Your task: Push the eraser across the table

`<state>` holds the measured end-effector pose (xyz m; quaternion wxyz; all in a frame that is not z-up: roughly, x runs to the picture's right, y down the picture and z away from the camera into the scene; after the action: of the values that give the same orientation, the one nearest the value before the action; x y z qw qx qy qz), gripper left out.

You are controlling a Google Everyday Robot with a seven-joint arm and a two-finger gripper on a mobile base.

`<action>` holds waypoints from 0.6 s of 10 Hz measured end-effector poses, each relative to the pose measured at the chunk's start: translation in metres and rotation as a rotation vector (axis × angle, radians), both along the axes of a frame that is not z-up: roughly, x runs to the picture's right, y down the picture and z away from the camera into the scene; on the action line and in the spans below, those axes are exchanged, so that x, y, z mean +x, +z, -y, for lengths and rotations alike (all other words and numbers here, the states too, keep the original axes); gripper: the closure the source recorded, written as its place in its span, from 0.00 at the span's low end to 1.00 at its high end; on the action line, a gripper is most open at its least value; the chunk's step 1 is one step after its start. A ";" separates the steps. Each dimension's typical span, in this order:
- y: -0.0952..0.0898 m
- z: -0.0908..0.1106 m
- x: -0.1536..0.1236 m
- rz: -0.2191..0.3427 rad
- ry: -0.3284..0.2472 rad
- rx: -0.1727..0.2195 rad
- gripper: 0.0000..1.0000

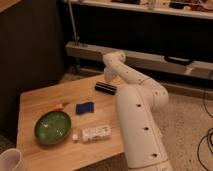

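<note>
The eraser (106, 88), a narrow black bar, lies near the far right edge of the light wooden table (40, 100). My white arm rises from the lower right, bends high behind the table and comes down toward the eraser. The gripper (108, 78) hangs at the arm's end, just above and behind the eraser's right half. Whether it touches the bar cannot be made out.
A flat blue pad (84, 107) lies at mid-table, with a small orange item (59, 106) to its left. A green bowl (52, 126) sits front left and a white-labelled bottle (92, 133) front centre. A white cup (10, 160) shows at the bottom left corner. A dark wall and shelf stand behind.
</note>
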<state>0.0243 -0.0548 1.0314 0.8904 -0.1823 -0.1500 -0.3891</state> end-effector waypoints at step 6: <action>-0.024 -0.044 -0.010 0.067 -0.095 -0.117 1.00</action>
<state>0.0147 -0.0110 1.0074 0.8533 -0.2276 -0.1935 -0.4273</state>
